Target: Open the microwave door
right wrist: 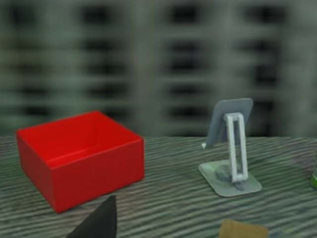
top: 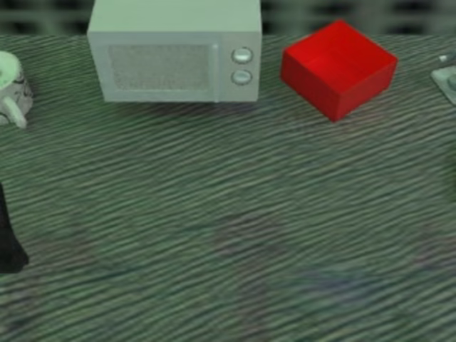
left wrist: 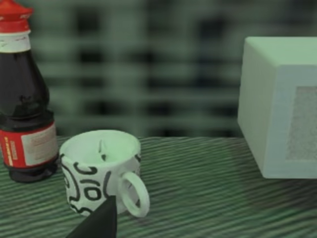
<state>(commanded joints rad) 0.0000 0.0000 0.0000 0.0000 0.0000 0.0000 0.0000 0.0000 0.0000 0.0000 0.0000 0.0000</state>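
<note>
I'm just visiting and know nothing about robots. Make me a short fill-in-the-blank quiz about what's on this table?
1. The microwave has ____ round knobs on its front.
2. The microwave door is ____.
3. The open box to the microwave's right is coloured ____.
4. Beside the patterned mug stands a dark bottle with a ____ cap.

Missing words: two; shut; red; red

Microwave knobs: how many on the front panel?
2. Round silver knobs on the pale grey-white microwave, right of the mesh door window: upper knob directly above lower knob. None looks hidden.
</note>
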